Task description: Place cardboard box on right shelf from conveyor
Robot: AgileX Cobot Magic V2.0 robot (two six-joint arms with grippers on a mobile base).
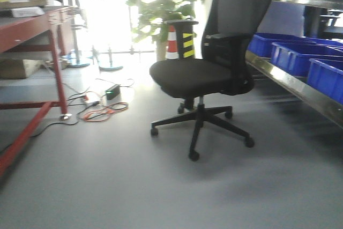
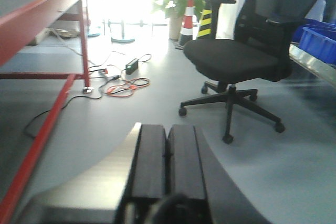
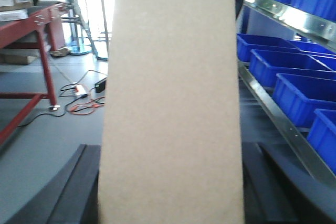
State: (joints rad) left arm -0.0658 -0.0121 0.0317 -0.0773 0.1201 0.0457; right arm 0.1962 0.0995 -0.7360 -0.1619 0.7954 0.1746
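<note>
The cardboard box point(image 3: 170, 98) stands upright between the fingers point(image 3: 79, 187) of the right gripper point(image 3: 170, 182), which clamp it from both sides low down. It is held clear of the conveyor point(image 3: 23, 31), beside the right shelf point(image 3: 278, 14) with its blue bins point(image 3: 294, 95). The left gripper point(image 2: 168, 150) has its fingers pressed together, holding nothing.
</note>
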